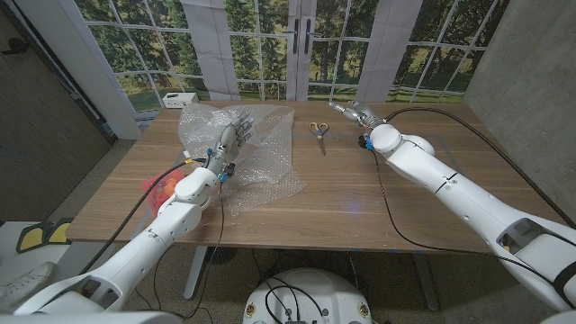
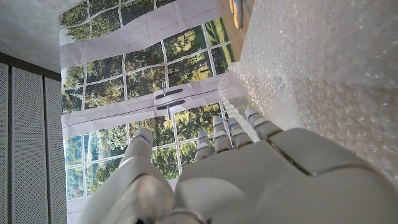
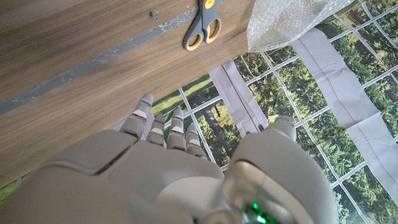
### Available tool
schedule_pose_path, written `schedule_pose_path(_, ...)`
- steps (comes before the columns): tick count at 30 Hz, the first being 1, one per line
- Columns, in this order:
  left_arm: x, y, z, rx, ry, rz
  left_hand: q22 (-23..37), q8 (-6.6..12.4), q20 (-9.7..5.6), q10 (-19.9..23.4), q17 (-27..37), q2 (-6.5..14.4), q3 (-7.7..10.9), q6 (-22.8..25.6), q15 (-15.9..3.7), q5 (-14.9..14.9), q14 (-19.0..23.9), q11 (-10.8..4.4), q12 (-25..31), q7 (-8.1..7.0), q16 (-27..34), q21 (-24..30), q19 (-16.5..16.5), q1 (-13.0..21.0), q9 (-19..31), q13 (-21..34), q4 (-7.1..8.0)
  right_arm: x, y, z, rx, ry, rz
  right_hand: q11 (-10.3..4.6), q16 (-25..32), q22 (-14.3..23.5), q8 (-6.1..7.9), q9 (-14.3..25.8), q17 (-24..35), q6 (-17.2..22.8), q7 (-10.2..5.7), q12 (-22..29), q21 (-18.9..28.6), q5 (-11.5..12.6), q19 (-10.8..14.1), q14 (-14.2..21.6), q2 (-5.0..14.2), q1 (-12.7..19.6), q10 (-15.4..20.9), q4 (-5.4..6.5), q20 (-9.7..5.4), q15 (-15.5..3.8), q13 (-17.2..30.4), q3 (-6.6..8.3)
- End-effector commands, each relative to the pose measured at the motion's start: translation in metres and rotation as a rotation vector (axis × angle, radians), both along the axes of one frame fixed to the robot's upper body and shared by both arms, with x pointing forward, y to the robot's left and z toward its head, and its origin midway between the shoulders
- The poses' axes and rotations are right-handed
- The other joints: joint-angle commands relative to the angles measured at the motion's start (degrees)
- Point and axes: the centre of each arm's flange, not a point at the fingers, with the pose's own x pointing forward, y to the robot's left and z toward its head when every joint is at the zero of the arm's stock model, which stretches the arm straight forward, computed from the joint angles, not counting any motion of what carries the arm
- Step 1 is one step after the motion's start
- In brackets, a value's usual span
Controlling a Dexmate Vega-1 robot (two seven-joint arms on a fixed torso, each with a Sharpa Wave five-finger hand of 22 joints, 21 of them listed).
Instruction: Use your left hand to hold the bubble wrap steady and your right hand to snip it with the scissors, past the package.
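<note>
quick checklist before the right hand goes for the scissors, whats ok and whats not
1. Scissors free on the table: ok.
2. Right hand empty: ok, it holds nothing.
3. Path from right hand to scissors bare: ok.
4. Left hand on the bubble wrap: not ok, it is raised above it.
5. Wrap pressed firmly down: cannot tell.
6. Package inside the wrap, to set the cut line: not ok, none shows in it.

scissors (image 3: 203, 27) blades cut off by edge.
</note>
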Motion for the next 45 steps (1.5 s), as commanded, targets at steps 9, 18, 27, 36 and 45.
schedule_pose_path(9, -0.002, -0.003, 0.0, -0.002, -0.004, -0.006, 0.31, -0.11, 0.2, 0.38, 0.14, 0.16, -0.05, 0.23, -0.82, 0.3, 0.22, -0.3, 0.0, 0.16, 0.04, 0.1, 0.27, 0.57, 0.01, 0.23, -0.13, 0.007, 0.0, 0.006, -0.001, 0.029, -0.016, 0.58, -0.17, 0.17, -0.01, 0.25, 0.05, -0.56, 0.93, -0.2, 0.54, 0.45, 1.35, -0.85, 0.17, 1.41, -0.09, -0.88, 0.16, -0.17, 0.21, 0.26)
schedule_pose_path(18, -0.003, -0.001, -0.003, -0.01, -0.005, -0.005, 0.31, -0.11, 0.23, 0.3, 0.14, 0.2, -0.05, 0.3, -0.81, 0.3, 0.17, -0.26, -0.05, 0.15, 0.02, 0.07, 0.22, 0.59, 0.01, 0.23, -0.13, 0.006, 0.001, 0.009, -0.008, 0.027, -0.026, 0.7, -0.01, 0.12, 0.02, 0.26, 0.01, -0.53, 1.04, -0.27, 0.5, 0.54, 2.12, -0.14, 0.34, 2.03, 0.0, -1.2, 0.13, -0.06, 0.24, 0.47)
schedule_pose_path(27, -0.001, -0.003, -0.003, -0.002, -0.004, -0.016, 0.31, -0.13, 0.21, 0.35, 0.14, 0.23, -0.05, 0.26, -0.83, 0.3, 0.19, -0.26, -0.04, 0.17, 0.02, 0.06, 0.2, 0.61, 0.01, 0.23, -0.13, 0.004, 0.007, 0.011, -0.026, 0.034, -0.059, 2.22, 0.41, 0.09, 0.15, 0.27, -0.07, -0.13, 2.02, -0.24, 0.77, 0.58, 4.56, 1.98, 0.49, 2.99, 0.38, -1.72, -0.1, 1.22, 0.28, 0.77)
schedule_pose_path(36, -0.003, -0.001, -0.005, -0.016, -0.003, -0.022, 0.31, -0.14, 0.28, 0.4, 0.14, 0.26, -0.05, 0.28, -0.83, 0.3, 0.18, -0.25, -0.04, 0.21, 0.02, 0.05, 0.18, 0.63, 0.01, 0.24, -0.12, 0.0, 0.019, 0.018, -0.072, 0.02, -0.098, 2.72, 1.06, 0.12, 1.15, 0.27, -0.06, 3.61, 4.95, 0.09, 1.05, 0.37, 8.24, 5.59, 0.55, 4.41, 2.08, -2.53, -0.1, 0.08, 0.31, 1.21)
schedule_pose_path(45, -0.003, -0.002, -0.006, -0.029, -0.002, -0.036, 0.32, -0.13, 0.27, 0.35, 0.14, 0.29, -0.07, 0.35, -0.87, 0.3, 0.16, -0.21, -0.08, 0.26, 0.02, 0.06, 0.21, 0.63, 0.01, 0.24, -0.11, -0.002, 0.029, 0.02, -0.102, 0.011, -0.114, 2.3, 1.28, 0.17, 1.81, 0.3, 0.01, 8.45, 7.81, 1.28, 1.29, -0.03, 13.19, 9.16, 0.29, 5.51, 6.44, -3.17, 0.14, -1.45, 0.54, 1.53)
